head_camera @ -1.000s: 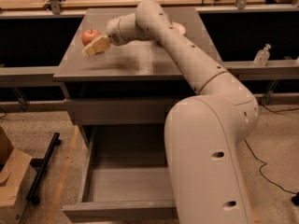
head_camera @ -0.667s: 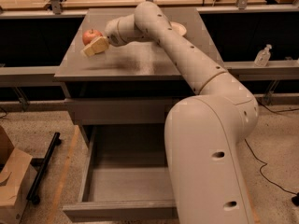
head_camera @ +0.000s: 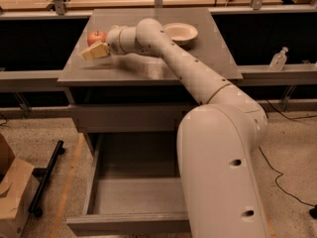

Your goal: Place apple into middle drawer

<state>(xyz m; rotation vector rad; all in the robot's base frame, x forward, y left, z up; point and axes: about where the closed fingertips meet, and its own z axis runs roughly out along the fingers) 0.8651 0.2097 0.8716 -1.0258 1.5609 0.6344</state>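
Red apple (head_camera: 96, 35), far left on the surface (head_camera: 148, 69); end effector (head_camera: 94, 51) beside it (grip: none) should centre squarely.

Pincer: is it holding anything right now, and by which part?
No, nothing. The pincer is right against the near side of the apple on the cabinet top, but no grip shows.
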